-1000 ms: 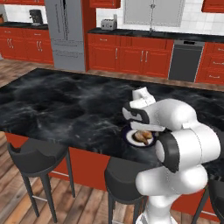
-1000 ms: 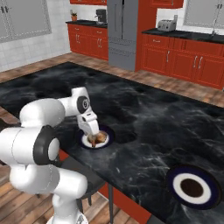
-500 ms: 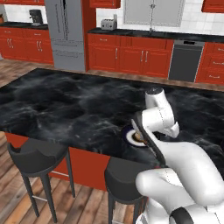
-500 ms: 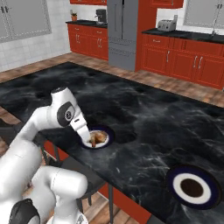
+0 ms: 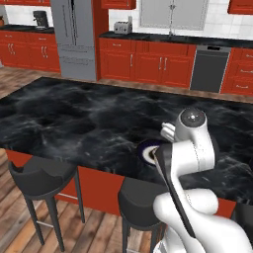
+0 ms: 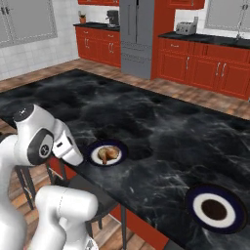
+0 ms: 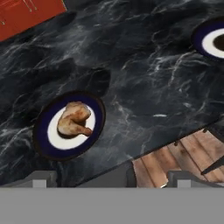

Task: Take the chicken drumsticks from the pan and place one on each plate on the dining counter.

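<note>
One chicken drumstick (image 7: 75, 119) lies on the near plate (image 7: 43, 140), golden brown on the white centre. The right base view shows the same drumstick (image 6: 108, 154) on that plate (image 6: 93, 155), close to the dining counter's (image 6: 146, 112) front edge. A second plate (image 6: 215, 209) sits farther right, its centre looking dark; it also appears in the hand view, plate (image 7: 202, 40). My gripper (image 7: 112, 177) hangs open and holds nothing, back from the near plate above the counter's edge. The arm covers part of the plate (image 5: 144, 149) in the left base view. The pan is out of view.
Two dark stools (image 5: 42, 173) (image 5: 143, 202) stand under the counter's front edge over wooden floor. Red cabinets, a grey fridge (image 5: 74, 37) and a dishwasher (image 5: 210, 66) line the far wall. The wide counter top (image 5: 74, 118) stretches away to the left.
The hand has lifted off the near plate and drawn back toward the base. The drumstick stays lying on the plate. The jaws remain wide apart.
</note>
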Robot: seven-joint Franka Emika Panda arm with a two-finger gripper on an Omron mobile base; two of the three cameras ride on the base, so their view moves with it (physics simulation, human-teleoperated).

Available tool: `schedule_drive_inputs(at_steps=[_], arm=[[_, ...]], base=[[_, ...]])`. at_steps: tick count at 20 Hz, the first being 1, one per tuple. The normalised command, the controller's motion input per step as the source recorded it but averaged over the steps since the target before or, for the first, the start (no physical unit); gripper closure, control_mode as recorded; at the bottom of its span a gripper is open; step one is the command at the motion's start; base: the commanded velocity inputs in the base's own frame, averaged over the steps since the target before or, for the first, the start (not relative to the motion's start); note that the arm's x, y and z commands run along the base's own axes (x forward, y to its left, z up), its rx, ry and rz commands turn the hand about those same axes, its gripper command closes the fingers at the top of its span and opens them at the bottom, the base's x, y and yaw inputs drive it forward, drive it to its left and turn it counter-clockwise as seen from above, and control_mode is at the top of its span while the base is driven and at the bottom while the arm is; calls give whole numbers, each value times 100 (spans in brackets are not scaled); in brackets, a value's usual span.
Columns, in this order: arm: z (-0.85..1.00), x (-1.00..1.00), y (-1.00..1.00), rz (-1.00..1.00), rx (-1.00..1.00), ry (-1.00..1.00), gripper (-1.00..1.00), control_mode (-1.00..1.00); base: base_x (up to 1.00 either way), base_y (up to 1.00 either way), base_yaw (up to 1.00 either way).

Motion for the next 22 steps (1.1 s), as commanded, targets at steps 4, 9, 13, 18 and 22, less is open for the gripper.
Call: schedule_drive_inputs(at_steps=[4, 9, 13, 18, 22], arm=[[0, -34, 12, -1, 0, -19, -100, -100], [0, -7, 4, -2, 0, -4, -100, 100], [0, 0, 0, 0, 0, 0, -100, 100], [0, 0, 0, 0, 0, 0, -100, 100], [0, 0, 0, 0, 0, 0, -100, 100]], base=[[0, 0, 0], [-51, 1, -20], [-80, -14, -37], [-58, -69, -38], [-31, -83, -42]])
